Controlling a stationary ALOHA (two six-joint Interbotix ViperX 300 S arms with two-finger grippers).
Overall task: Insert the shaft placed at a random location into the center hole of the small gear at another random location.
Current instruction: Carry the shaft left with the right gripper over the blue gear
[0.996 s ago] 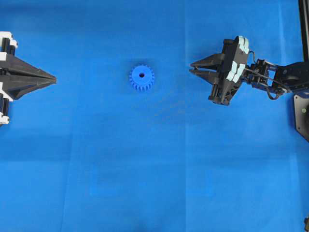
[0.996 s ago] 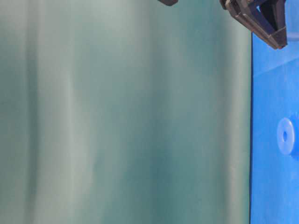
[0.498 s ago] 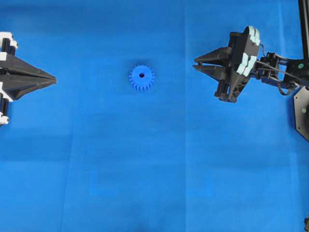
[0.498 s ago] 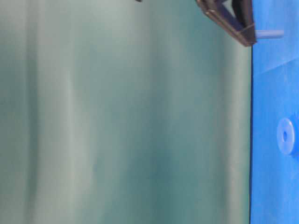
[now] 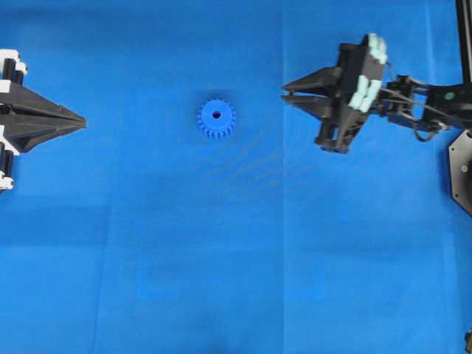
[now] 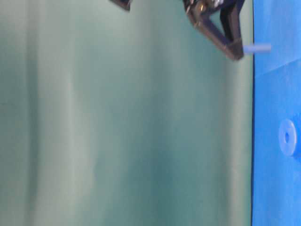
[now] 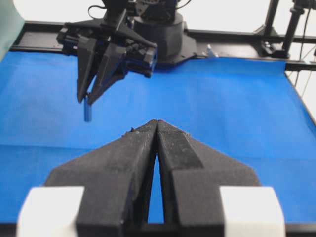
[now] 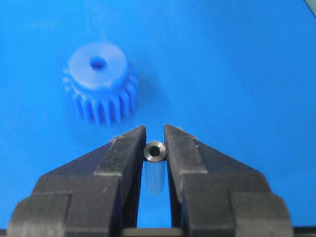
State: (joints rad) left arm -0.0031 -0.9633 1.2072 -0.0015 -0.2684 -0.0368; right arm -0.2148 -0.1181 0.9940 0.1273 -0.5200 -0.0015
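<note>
The small gear [image 5: 216,119], bright blue with a toothed rim, lies flat on the blue cloth left of centre, its center hole [image 5: 216,114] facing up. From the right wrist, the gear [image 8: 100,81] and its hole [image 8: 98,62] sit ahead and to the left. My right gripper [image 5: 284,94] hovers to the right of the gear, shut on the shaft [image 8: 155,152], a short silvery cylinder seen end-on. The shaft [image 6: 257,47] sticks out of the tips toward the table, clear above it. My left gripper [image 5: 82,119] rests at the left edge, shut and holding nothing.
Blue cloth [image 5: 236,258] covers the whole table. A black frame post [image 5: 463,44] and a mount plate [image 5: 461,166] stand at the right edge. The right arm's base [image 7: 163,29] sits at the far side in the left wrist view.
My right gripper, with the shaft in it, has lifted away from the table. It drew slightly right, then swung left toward the gear. The left gripper and gear have not moved.
</note>
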